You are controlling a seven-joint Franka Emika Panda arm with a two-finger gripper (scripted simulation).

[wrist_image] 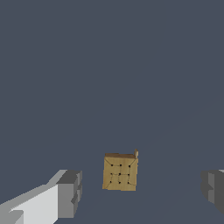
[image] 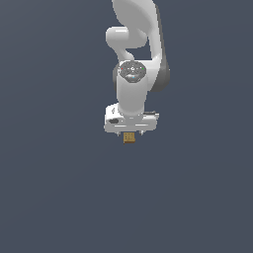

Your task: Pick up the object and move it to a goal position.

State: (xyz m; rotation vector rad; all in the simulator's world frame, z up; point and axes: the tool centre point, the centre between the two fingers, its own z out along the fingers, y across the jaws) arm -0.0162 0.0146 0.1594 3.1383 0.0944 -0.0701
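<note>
Tan-brown and wood-coloured, the cube (wrist_image: pixel 120 172) sits between the two fingers in the wrist view, and we see a clear gap of bare surface on either side of it — neither finger touches it. One finger (wrist_image: pixel 69 193) shows a grey pad on a white body; the other finger (wrist_image: pixel 213 190) is only partly in the picture, at the edge. The jaws stand wide apart, released, holding nothing. The cube's upper face carries a grid of small dark dots, and the block looks slightly turned relative to the line between the fingers.

From the exterior view we see the white arm (image: pixel 133 59) reaching down, with the gripper (image: pixel 129 133) pointing straight at the dark blue-grey counter (image: pixel 59 188). The cube (image: pixel 129 138) shows just below the white hand body, in line with its middle, and much smaller than the hand. The short fingertips show as small stubs on either side of the cube's top edge.

We cannot tell from either view whether the fingertips have reached the level of the cube's sides or hang just above it. The cube appears to rest on the counter — no lift is evident, though with no shadow or edge to judge by we cannot be sure.
</note>
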